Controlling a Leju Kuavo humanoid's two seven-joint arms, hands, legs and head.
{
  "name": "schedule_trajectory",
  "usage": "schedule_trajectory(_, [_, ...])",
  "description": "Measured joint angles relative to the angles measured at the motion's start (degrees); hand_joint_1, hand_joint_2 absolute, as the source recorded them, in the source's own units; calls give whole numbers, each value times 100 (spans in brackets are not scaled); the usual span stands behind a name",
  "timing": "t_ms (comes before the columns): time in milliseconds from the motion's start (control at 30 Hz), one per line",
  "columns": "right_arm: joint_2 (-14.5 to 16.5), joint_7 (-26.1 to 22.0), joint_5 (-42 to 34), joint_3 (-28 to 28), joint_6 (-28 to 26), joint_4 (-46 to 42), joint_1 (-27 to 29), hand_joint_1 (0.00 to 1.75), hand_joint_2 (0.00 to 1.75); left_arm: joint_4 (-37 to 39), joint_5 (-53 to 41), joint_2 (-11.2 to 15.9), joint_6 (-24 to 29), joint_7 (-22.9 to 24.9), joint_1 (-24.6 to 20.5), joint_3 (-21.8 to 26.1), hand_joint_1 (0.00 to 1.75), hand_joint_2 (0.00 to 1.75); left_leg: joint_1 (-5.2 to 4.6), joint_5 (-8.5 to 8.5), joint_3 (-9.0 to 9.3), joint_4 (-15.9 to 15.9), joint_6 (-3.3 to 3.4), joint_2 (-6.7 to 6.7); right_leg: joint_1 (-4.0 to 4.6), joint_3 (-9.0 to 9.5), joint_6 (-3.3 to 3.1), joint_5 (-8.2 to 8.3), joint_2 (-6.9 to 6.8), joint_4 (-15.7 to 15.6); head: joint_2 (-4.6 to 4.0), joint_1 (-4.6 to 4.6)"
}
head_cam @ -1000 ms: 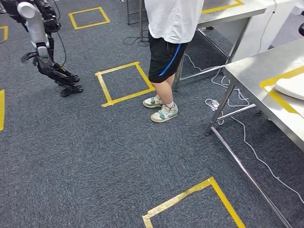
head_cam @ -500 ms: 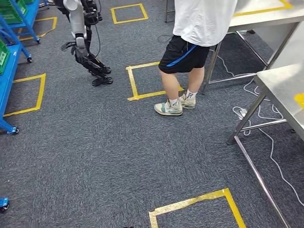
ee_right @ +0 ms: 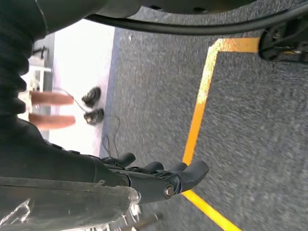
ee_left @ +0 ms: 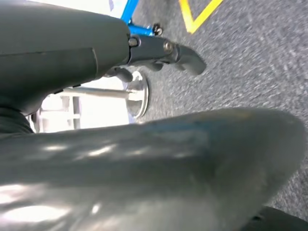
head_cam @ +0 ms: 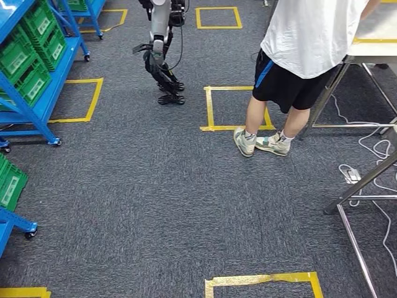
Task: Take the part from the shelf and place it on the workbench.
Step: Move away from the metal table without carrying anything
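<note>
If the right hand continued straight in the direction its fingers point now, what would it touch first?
Probably the grey carpet, near the yellow tape line. The right hand holds nothing, and nothing else appears ahead of its fingers, though depth is uncertain.

The blue shelf (head_cam: 44,105) stands at the left, green bins (head_cam: 35,43) tilted on its tiers.

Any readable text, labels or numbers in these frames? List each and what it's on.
No text can be read.
White labels on the green bins on the blue shelf: too small to read.
Lower bin label: too small and blurred.
The person's shirt, shorts and shoes: no lettering visible.
</note>
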Motion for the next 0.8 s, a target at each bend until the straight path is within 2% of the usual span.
schedule_trajectory(33, [0,7,4,-1,1,1,-1,0,175,0,-2,-5,-11,1,2,0,0,0,8,0,3,6,-23,-81,-31,172,17,214,113,-393,0,2])
schedule_trajectory(67, [3,11,7,-1,4,3,-1,0,175,0,-2,-10,-20,3,-2,0,0,0,9,-4,-9,25,-54,-160,-69,340,32,359,286,-773,0,11])
schedule_trajectory(100, [5,13,8,-1,8,4,-1,0,175,0,-2,-16,-24,6,-7,1,0,0,10,1,-32,40,-96,-233,-100,461,28,441,429,-1037,0,15])
schedule_trajectory(133, [7,16,8,-1,13,7,-2,0,175,0,-3,-20,-26,9,-10,1,0,0,12,14,-61,44,-140,-302,-116,520,7,458,535,-1171,0,20])
schedule_trajectory(167, [9,19,9,-1,17,8,-4,0,175,0,-4,-24,-25,11,-8,1,0,0,18,35,-90,37,-184,-371,-109,532,-35,441,542,-1191,0,22])
schedule_trajectory(200, [9,25,9,-1,22,7,-6,0,175,0,-5,-26,-22,13,1,1,0,0,31,60,-108,18,-224,-438,-99,534,-86,455,468,-1187,0,18])
schedule_trajectory(233, [9,31,10,-2,28,7,-8,0,175,0,-7,-28,-18,14,12,1,0,0,37,59,-120,16,-254,-438,-90,540,-129,467,394,-1196,0,18])
schedule_trajectory(267, [10,35,10,-3,33,7,-11,0,175,0,-7,-31,-14,16,20,1,0,0,31,3,-161,85,-277,-343,-88,548,-172,480,317,-1212,0,-3])
schedule_trajectory(300, [10,39,10,-4,37,7,-12,0,175,0,-7,-33,-9,17,18,1,0,0,21,-123,-252,274,-295,-190,-85,553,-209,489,233,-1228,0,-29])
schedule_trajectory(367, [10,50,13,-5,37,7,-4,0,175,0,-4,-37,7,19,4,2,0,0,6,-515,-599,996,-316,151,-52,553,-260,484,49,-1235,0,-77])
schedule_trajectory(400, [9,58,14,-5,37,7,4,0,175,0,-3,-36,15,19,-1,2,0,0,7,-675,-783,1383,-320,220,-34,552,-273,478,-49,-1235,0,-81])
schedule_trajectory(433, [9,66,16,-6,37,7,8,0,175,0,1,-36,25,19,1,3,0,0,7,-738,-896,1634,-318,250,-20,554,-282,472,-143,-1234,0,-81])
schedule_trajectory(467, [9,69,18,-7,37,7,7,0,175,0,5,-36,33,19,7,4,0,0,7,-686,-901,1671,-311,261,-10,558,-288,467,-228,-1234,0,-81])
schedule_trajectory(500, [9,73,19,-7,37,7,1,0,175,0,8,-35,39,19,12,4,0,0,5,-535,-791,1483,-297,282,-4,568,-289,461,-303,-1234,0,-82])
schedule_trajectory(533, [9,73,20,-7,37,7,-8,0,175,0,10,-34,45,19,16,5,0,0,-6,-335,-589,1127,-273,367,1,582,-284,454,-370,-1234,0,-83])
schedule_trajectory(567, [9,73,21,-6,37,7,-15,0,175,0,12,-34,50,20,13,5,0,0,-29,-169,-369,727,-248,519,15,596,-269,442,-431,-1233,0,-84])
schedule_trajectory(600, [8,73,27,-6,37,7,-18,0,175,0,14,-35,52,20,2,6,0,0,-53,-67,-189,384,-216,651,33,605,-247,424,-489,-1225,0,-91])
schedule_trajectory(633, [8,73,35,-6,35,7,-18,0,175,0,19,-37,55,20,-11,7,0,0,-74,-24,-86,166,-185,756,52,613,-222,410,-549,-1224,0,-91])
schedule_trajectory(667, [7,75,47,-6,33,7,-17,0,175,0,28,-38,57,20,-20,8,0,0,-90,-29,-55,70,-160,775,70,622,-198,399,-614,-1227,0,-91])
schedule_trajectory(733, [6,82,86,-5,25,5,-26,0,175,0,52,-40,63,20,-10,13,0,0,-76,-17,-61,30,-105,646,72,650,-142,379,-701,-1244,0,-81])
schedule_trajectory(767, [5,86,108,-5,19,5,-36,0,175,0,67,-39,68,20,3,17,0,0,-59,-8,-55,17,-78,578,62,646,-108,330,-622,-1197,0,-70])
schedule_trajectory(800, [6,90,130,-3,12,4,-44,0,175,0,83,-39,72,20,10,25,0,0,-37,5,-47,3,-49,515,50,595,-74,229,-484,-1053,0,-55])
